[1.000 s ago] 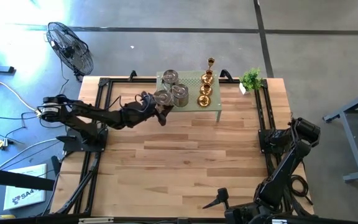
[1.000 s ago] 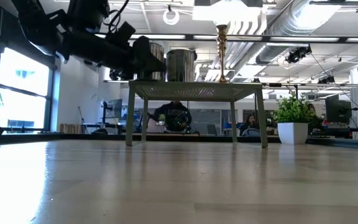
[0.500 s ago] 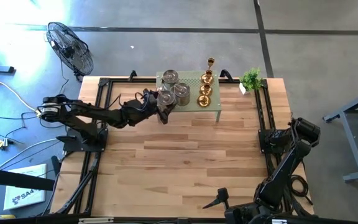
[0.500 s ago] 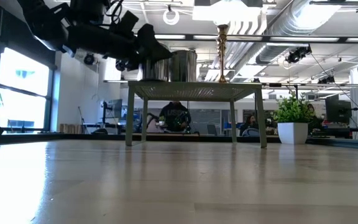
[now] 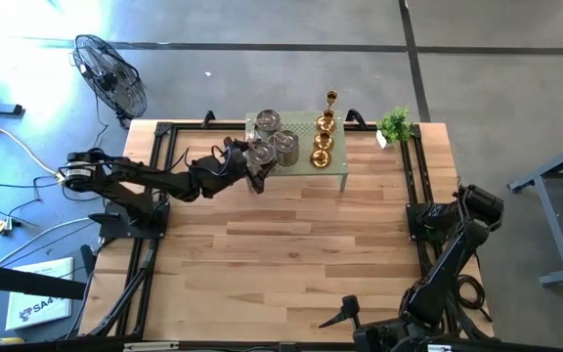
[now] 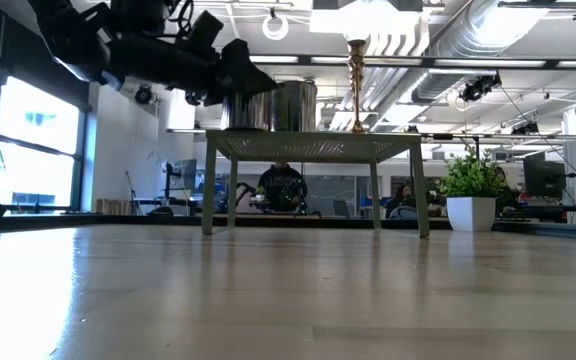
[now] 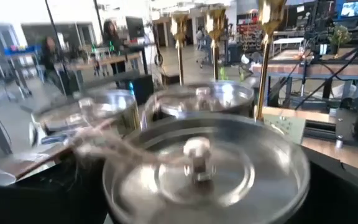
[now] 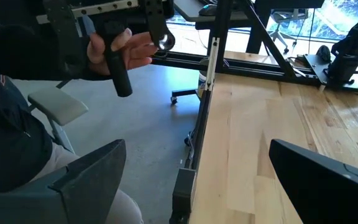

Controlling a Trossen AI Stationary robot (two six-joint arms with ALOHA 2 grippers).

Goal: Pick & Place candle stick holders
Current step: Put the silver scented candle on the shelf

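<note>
Left hand [image 5: 250,164], fingers spread wide around a silver canister at the green stand's [image 5: 340,161] left edge; they are best kept open while backing away.

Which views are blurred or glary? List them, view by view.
Left wrist view: the nearest silver canister is smeared with blur. Low view: bright ceiling lamps glare, and the left gripper shows as a dark silhouette. High view: glare on the floor at the upper left; gold holders crisp. Right wrist view: sharp on the table.
</note>
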